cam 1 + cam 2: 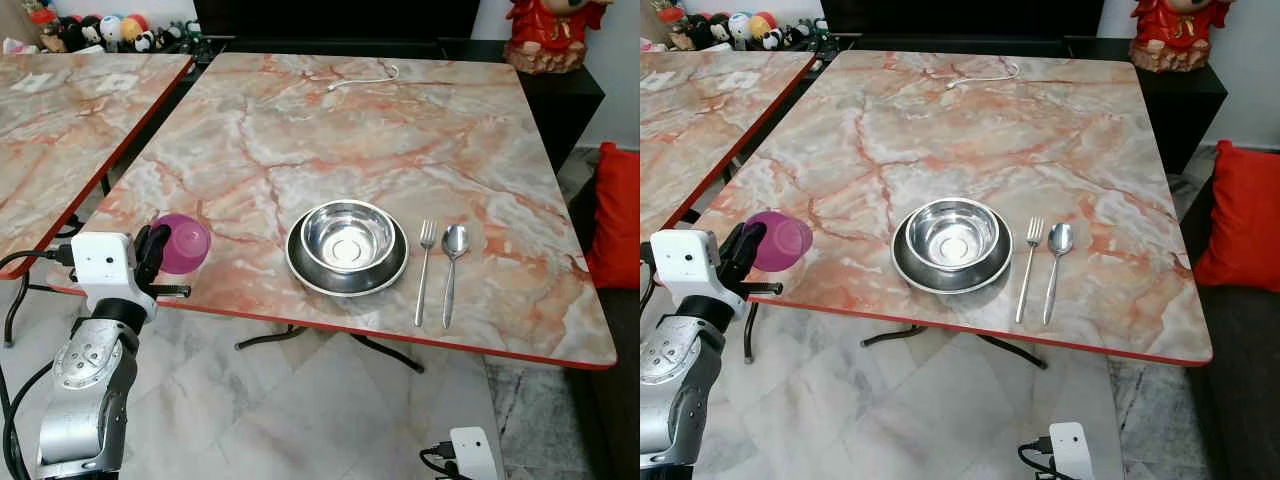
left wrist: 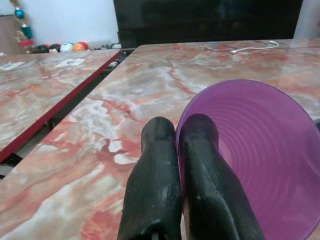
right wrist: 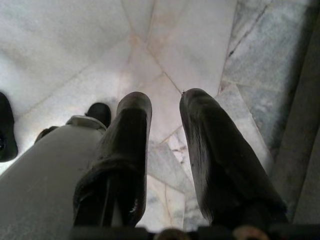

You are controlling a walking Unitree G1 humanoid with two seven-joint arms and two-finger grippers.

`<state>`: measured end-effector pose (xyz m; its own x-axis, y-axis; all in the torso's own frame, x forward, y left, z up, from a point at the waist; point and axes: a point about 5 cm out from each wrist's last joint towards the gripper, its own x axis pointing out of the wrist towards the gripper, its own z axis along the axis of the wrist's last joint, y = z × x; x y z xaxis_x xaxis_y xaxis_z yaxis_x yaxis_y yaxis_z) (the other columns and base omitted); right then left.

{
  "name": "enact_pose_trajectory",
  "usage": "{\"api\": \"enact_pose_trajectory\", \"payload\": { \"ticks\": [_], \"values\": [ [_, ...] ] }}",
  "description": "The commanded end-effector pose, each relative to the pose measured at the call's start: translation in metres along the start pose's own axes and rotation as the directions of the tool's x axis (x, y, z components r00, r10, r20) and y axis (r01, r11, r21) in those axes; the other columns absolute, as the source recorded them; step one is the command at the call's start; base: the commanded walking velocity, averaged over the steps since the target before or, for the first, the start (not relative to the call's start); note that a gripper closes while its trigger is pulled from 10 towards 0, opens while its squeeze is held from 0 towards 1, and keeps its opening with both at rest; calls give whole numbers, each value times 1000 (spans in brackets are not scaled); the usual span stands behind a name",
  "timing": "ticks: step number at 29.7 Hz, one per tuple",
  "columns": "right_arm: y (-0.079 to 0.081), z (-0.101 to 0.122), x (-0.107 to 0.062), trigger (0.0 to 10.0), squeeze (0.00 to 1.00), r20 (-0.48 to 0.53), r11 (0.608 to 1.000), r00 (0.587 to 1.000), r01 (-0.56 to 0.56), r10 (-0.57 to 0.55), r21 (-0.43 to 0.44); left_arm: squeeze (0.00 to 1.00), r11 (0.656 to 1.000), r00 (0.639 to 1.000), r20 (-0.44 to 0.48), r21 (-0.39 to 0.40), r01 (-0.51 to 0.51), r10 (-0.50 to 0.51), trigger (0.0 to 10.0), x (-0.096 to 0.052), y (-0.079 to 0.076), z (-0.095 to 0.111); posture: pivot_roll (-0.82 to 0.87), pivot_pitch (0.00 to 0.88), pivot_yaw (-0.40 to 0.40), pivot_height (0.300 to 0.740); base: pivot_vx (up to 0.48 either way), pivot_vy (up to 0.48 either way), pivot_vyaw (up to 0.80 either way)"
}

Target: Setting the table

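A purple plastic cup (image 1: pixel 181 243) is pinched at its rim by the left gripper (image 2: pixel 177 145) above the marble table's (image 1: pixel 330 120) near left corner. A steel bowl (image 1: pixel 347 236) is nested in a plate (image 1: pixel 300 270) (fork (image 1: pixel 425 270) and spoon (image 1: pixel 452 265) just beside). The right gripper (image 3: pixel 165 112) is held apart over the floor (image 3: pixel 75 45).

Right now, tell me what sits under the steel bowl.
The steel bowl sits on a dark round plate on the marble table. Just the plate's rim shows around the bowl; its middle is covered. The bowl looks empty.
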<state>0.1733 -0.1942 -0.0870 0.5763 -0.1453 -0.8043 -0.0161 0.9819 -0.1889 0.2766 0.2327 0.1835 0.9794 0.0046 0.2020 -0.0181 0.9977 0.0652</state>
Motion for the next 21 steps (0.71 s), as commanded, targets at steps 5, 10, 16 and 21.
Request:
{"api": "enact_pose_trajectory", "payload": {
  "ticks": [5, 10, 16, 21],
  "values": [
    [1, -7, -1, 10000, 0, -24, 1000, 1000, -5, 6, 26, 0, 1000, 1000, 17, -6, 21, -20, 10000, -1, 1, 8, -24, 122, 36, 740, 147, 0, -781],
    [0, -6, -1, 10000, 0, -18, 1000, 1000, -1, 1, 13, 0, 999, 999, 19, -12, 35, -35, 10000, -1, -1, 9, -21, 121, 34, 740, 257, 0, -609],
    [0, -5, -1, 10000, 0, -15, 1000, 1000, 1, -1, 14, 0, 999, 999, 21, -20, 50, -50, 10000, 0, -3, 10, -19, 119, 33, 740, 271, 0, 0],
    [0, -5, -1, 10000, 0, -13, 1000, 1000, 1, -1, 17, 0, 997, 997, 23, -25, 75, -74, 10000, 1, -6, 13, -21, 119, 33, 740, 289, 0, 0]
  ]
}}
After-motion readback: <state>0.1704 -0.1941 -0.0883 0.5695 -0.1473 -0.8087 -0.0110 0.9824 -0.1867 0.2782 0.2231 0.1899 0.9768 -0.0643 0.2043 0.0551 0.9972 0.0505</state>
